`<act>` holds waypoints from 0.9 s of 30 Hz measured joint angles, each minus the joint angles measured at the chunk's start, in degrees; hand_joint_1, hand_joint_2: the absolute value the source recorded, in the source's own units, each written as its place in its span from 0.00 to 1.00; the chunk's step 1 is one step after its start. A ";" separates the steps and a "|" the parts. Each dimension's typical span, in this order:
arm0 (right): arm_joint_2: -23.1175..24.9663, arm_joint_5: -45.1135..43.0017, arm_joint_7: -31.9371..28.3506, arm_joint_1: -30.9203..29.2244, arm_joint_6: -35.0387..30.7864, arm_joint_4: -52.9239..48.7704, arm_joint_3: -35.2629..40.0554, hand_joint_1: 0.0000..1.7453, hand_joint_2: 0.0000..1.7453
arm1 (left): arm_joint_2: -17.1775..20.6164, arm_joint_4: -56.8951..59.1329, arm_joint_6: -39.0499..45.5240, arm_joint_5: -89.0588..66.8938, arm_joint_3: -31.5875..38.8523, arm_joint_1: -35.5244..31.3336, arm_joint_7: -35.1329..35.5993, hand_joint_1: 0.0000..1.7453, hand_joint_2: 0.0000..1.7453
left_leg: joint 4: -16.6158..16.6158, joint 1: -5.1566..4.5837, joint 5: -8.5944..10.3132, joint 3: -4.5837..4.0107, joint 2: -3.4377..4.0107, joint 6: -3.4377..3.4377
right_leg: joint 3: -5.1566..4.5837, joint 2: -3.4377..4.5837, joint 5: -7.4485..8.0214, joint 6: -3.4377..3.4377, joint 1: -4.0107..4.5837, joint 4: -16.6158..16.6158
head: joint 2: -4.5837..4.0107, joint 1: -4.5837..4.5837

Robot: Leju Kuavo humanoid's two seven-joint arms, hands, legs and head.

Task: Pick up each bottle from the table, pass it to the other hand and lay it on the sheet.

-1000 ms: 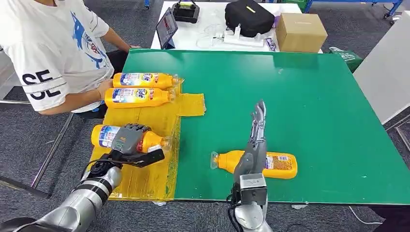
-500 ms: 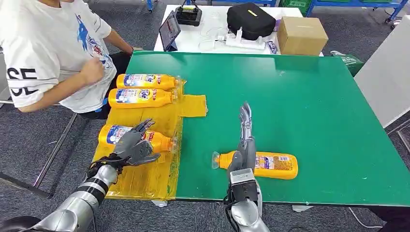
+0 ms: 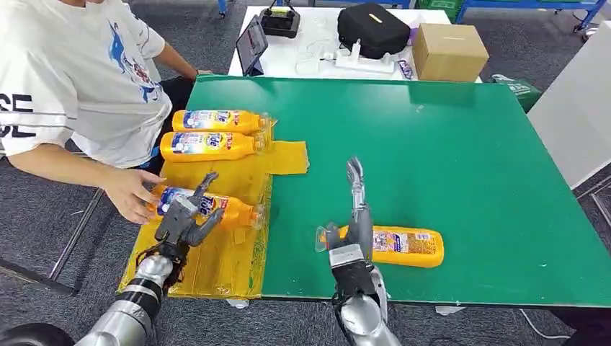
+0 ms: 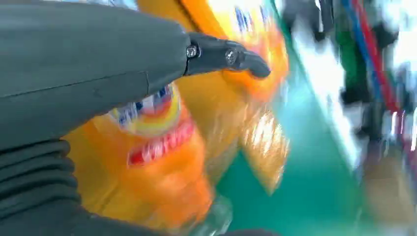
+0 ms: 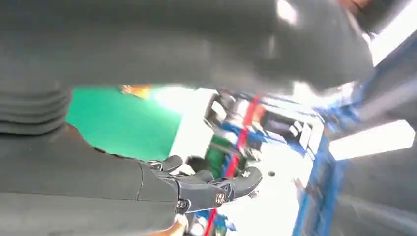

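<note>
Three orange bottles lie on the yellow sheet (image 3: 216, 270): two at its far end (image 3: 216, 120) (image 3: 207, 145) and a third bottle (image 3: 216, 207) nearer me. My left hand (image 3: 184, 218) hovers over that third bottle with fingers spread, holding nothing. Up close, the left wrist view has my left hand (image 4: 88, 73) over the blurred orange bottle (image 4: 157, 167). A fourth bottle (image 3: 400, 246) lies on the green table (image 3: 447, 158). My right hand (image 3: 354, 213) stands over its neck end, fingers straight and holding nothing; its fingers (image 5: 211, 189) are extended in the right wrist view.
A person in a white shirt (image 3: 72, 65) sits at the table's left; their hand (image 3: 132, 194) touches the base of the third bottle. A white table behind carries a black bag (image 3: 371, 27), a cardboard box (image 3: 448, 49) and a tablet (image 3: 251, 42).
My left hand has risen a little over the third bottle, fingers spread. The person's hand has come down to that bottle's base. My right hand has shifted slightly left and nearer.
</note>
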 measured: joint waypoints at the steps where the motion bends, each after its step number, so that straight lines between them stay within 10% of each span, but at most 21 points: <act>1: -0.17 1.81 1.58 -0.10 0.57 0.52 0.00 0.00 1.00 | -0.71 -1.31 2.64 1.20 0.92 0.50 -0.13 0.00 1.00 | 0.00 0.00 0.02 -0.11 0.01 0.00 | -0.09 0.00 0.04 -0.04 0.00 0.00 | 0.00 0.00; 6: -4.74 14.15 12.95 -0.61 3.73 1.83 -1.02 0.00 1.00 | -3.29 -15.65 18.58 2.22 4.15 6.32 -3.98 0.00 1.00 | 0.03 -0.01 0.01 -0.29 0.05 -0.01 | -0.26 -0.01 0.05 0.00 -0.01 -0.01 | 0.00 0.00; 27: -26.06 23.36 31.23 6.90 24.44 -9.29 -9.18 0.00 1.00 | -7.34 -37.65 22.17 2.26 3.67 19.76 -4.94 0.00 1.00 | 0.04 -0.14 -0.11 -0.65 0.14 0.15 | -0.69 0.01 0.04 0.03 -0.09 -0.05 | 0.00 -0.07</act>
